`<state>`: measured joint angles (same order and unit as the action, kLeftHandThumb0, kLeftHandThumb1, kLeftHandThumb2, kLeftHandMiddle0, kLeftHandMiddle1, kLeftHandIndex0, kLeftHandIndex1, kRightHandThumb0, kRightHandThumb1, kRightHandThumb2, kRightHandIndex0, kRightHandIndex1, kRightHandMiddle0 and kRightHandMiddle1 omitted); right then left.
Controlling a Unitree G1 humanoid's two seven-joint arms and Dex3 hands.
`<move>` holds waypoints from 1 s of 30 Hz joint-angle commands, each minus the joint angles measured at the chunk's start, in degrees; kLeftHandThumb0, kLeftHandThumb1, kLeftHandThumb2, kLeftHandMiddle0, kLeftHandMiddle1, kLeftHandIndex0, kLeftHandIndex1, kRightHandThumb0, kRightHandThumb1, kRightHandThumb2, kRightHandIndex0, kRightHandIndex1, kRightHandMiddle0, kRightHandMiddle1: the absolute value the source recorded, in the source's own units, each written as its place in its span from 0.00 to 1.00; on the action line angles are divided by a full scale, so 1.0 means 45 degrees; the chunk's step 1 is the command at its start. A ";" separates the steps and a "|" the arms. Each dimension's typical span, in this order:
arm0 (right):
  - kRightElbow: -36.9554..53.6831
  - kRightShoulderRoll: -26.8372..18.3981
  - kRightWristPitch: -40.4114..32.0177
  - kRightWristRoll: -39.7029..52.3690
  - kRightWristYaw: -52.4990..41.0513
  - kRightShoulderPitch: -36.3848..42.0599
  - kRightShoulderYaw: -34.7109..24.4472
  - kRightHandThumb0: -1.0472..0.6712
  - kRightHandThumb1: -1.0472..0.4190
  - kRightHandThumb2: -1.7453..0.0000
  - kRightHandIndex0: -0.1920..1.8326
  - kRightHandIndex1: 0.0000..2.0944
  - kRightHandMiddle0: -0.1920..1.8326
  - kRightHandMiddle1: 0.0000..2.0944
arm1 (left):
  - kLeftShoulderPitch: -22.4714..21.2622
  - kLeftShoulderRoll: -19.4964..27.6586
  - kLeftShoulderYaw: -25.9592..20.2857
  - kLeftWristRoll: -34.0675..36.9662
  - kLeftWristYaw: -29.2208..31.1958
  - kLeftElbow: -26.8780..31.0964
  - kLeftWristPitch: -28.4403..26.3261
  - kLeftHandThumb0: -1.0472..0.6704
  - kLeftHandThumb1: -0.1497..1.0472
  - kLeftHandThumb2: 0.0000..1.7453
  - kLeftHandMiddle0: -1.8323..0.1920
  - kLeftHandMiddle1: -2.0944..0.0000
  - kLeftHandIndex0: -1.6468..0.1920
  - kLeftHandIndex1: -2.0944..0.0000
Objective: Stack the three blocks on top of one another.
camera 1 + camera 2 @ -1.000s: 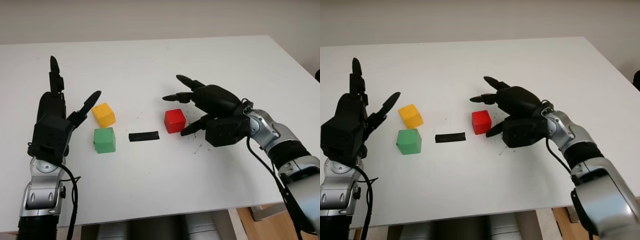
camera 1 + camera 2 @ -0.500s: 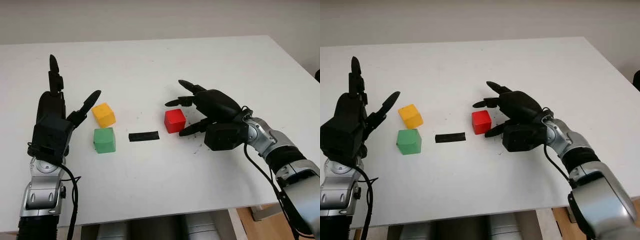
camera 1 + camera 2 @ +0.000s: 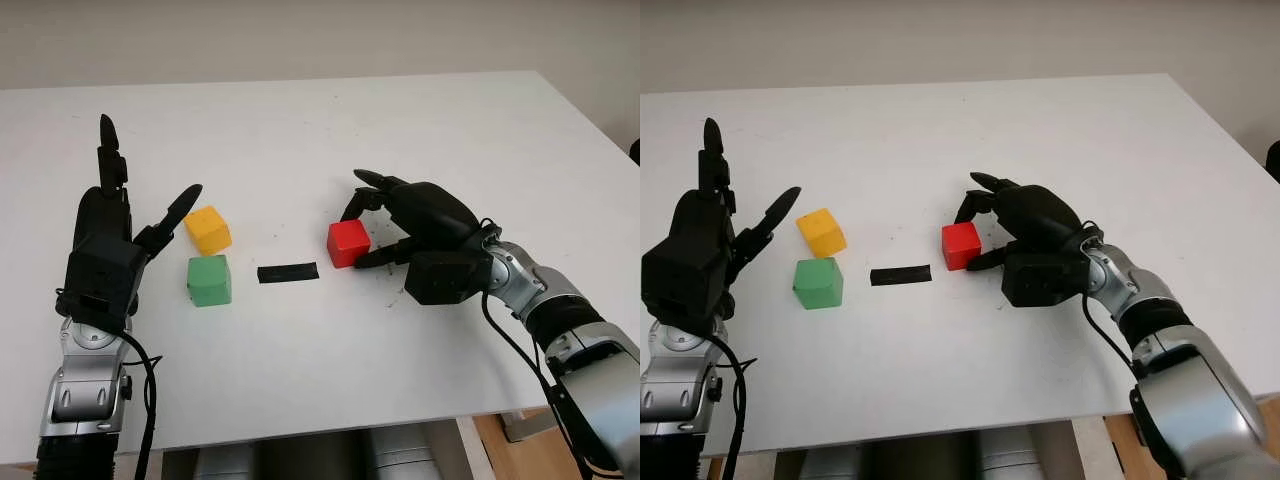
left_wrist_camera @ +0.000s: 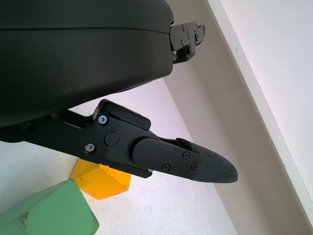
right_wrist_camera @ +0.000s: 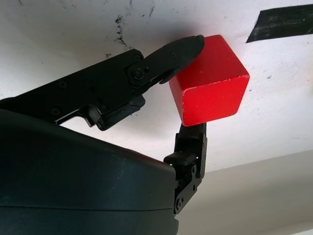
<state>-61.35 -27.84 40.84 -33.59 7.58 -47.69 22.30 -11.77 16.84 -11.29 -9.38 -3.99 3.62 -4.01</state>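
Red block is seated on white table right of centre, caught between fingers of right hand. In the right wrist view one fingertip is pressed on one face of the block and a second finger is set against the opposite side; block bottom is seen on the tabletop, not lifted. Right arm is brought in from the 5 o'clock corner, forearm angled toward 10 o'clock, palm shell sitting at 3 o'clock of the block, fingers curled over and around it. Grip is read as closed on the red block.

Black tape strip is laid flat at 8 o'clock of the red block, a small gap between them. Green block is found further toward 9 o'clock past the strip; yellow block sits just at 12 o'clock of the green one, turned slightly, apart from it.

Left hand is held upright at the 9 o'clock side of the table, just beside the yellow and green blocks, touching neither. It is open, nothing held; one finger is seen extended above the yellow block in the left wrist view.
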 commanded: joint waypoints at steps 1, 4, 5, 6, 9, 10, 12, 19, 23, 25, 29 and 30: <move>-0.0120 0.0062 0.0110 0.0177 0.0055 0.0029 -0.0194 0.35 0.08 0.97 0.21 0.03 0.31 0.65 | 0.0073 -0.0059 0.0044 -0.0026 -0.0073 0.0152 0.0078 0.18 1.00 0.07 1.00 1.00 1.00 0.98; -0.0168 0.0117 0.0082 0.0260 0.0024 0.0054 -0.0198 0.35 0.08 0.97 0.22 0.04 0.32 0.65 | 0.0092 -0.0060 0.0044 0.0008 -0.0053 0.0157 0.0084 0.18 1.00 0.07 1.00 1.00 1.00 0.98; -0.0199 0.0154 0.0078 0.0361 -0.0086 0.0065 -0.0242 0.35 0.08 0.97 0.22 0.03 0.32 0.65 | 0.0088 -0.0066 0.0043 0.0031 -0.0043 0.0149 0.0095 0.19 1.00 0.07 1.00 1.00 1.00 0.98; -0.0229 0.0202 0.0079 0.0472 -0.0157 0.0084 -0.0296 0.35 0.08 0.97 0.22 0.03 0.32 0.65 | 0.0086 -0.0084 0.0035 0.0070 -0.0033 0.0147 0.0098 0.19 1.00 0.07 1.00 1.00 1.00 0.98; -0.0365 0.0496 -0.0018 0.1294 -0.0805 0.0187 -0.0725 0.35 0.08 0.97 0.22 0.03 0.33 0.64 | 0.0098 -0.0085 0.0028 0.0141 0.0004 0.0143 0.0084 0.20 1.00 0.07 1.00 1.00 1.00 0.98; -0.0409 0.0654 -0.0098 0.1731 -0.1176 0.0237 -0.0973 0.34 0.08 0.97 0.22 0.03 0.33 0.64 | 0.0107 -0.0070 0.0037 0.0135 0.0008 0.0152 0.0058 0.20 1.00 0.07 1.00 1.00 1.00 0.98; -0.0465 0.0921 -0.0207 0.2465 -0.1770 0.0336 -0.1403 0.35 0.08 0.97 0.23 0.03 0.33 0.65 | 0.0130 -0.0040 0.0054 0.0086 -0.0002 0.0180 0.0028 0.21 1.00 0.07 1.00 1.00 1.00 0.98; -0.0285 0.1460 -0.0536 0.4174 -0.3549 0.0554 -0.2448 0.35 0.06 0.97 0.21 0.02 0.29 0.72 | 0.0204 0.0032 0.0023 0.0087 0.0091 0.0228 -0.0009 0.23 1.00 0.08 1.00 1.00 1.00 0.99; -0.0121 0.1601 -0.0524 0.4594 -0.4024 0.0636 -0.2783 0.34 0.06 0.97 0.20 0.02 0.29 0.74 | 0.0183 0.0039 0.0023 0.0037 0.0105 0.0235 -0.0109 0.23 1.00 0.08 1.00 1.00 1.00 0.99; -0.0071 0.1637 -0.0431 0.4722 -0.4182 0.0670 -0.2879 0.34 0.06 0.97 0.19 0.02 0.29 0.75 | 0.0173 0.0043 0.0015 0.0049 0.0123 0.0220 -0.0134 0.23 1.00 0.08 1.00 1.00 1.00 0.99; 0.0033 0.1702 -0.0284 0.4901 -0.4489 0.0746 -0.3034 0.34 0.06 0.97 0.19 0.02 0.28 0.76 | 0.0199 0.0059 0.0022 -0.0010 0.0144 0.0279 -0.0215 0.23 1.00 0.08 1.00 1.00 1.00 0.99; 0.0111 0.1731 -0.0263 0.4975 -0.4597 0.0786 -0.3079 0.34 0.06 0.97 0.19 0.02 0.28 0.76 | 0.0207 0.0069 0.0030 -0.0036 0.0154 0.0313 -0.0249 0.23 1.00 0.08 1.00 1.00 1.00 0.99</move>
<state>-62.23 -20.48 38.80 -11.87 -12.78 -44.55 9.20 -11.35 16.79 -11.28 -9.38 -3.44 3.67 -4.99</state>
